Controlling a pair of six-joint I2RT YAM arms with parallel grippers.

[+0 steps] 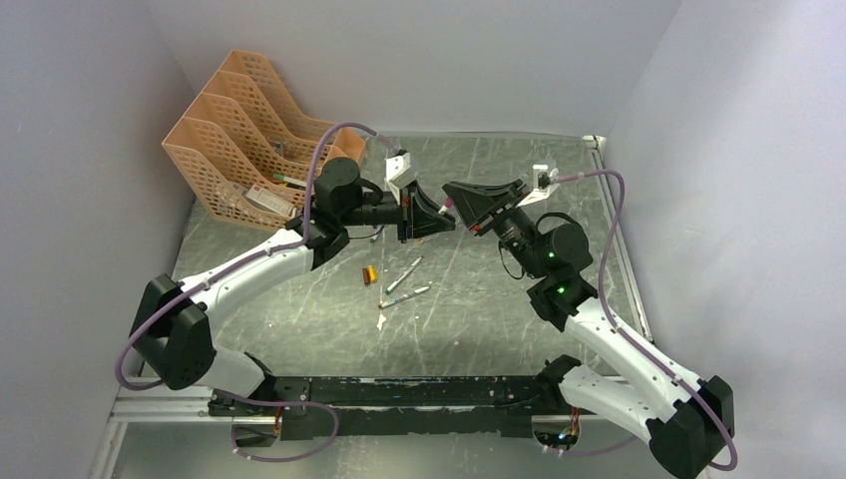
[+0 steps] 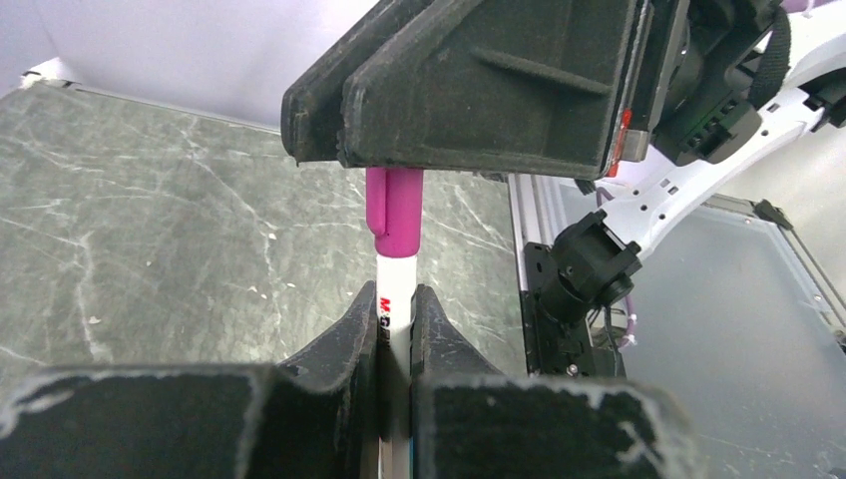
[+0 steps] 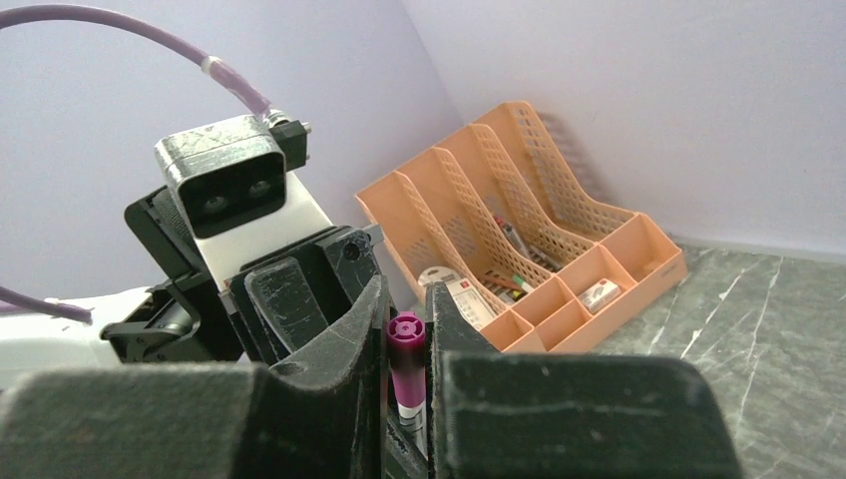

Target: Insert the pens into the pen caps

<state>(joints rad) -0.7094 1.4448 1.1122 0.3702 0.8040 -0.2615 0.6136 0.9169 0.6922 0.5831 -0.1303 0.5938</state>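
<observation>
Snugly, right gripper pinches magenta cap

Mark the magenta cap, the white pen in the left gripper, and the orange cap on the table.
magenta cap (image 2: 395, 210): left wrist view, on its side wall.
white pen (image 2: 396, 314): left wrist view, printed part of the barrel.
orange cap (image 1: 370, 273): top external view, its middle.

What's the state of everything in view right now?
left claw, shut on the pen
right claw, shut on the magenta cap
pen, held off the table, tip inside the cap
magenta cap, on the pen's end; how deep, cannot tell
spare pens, lying flat, not held
orange cap, lying loose
rack, upright, oddments in its slots
</observation>
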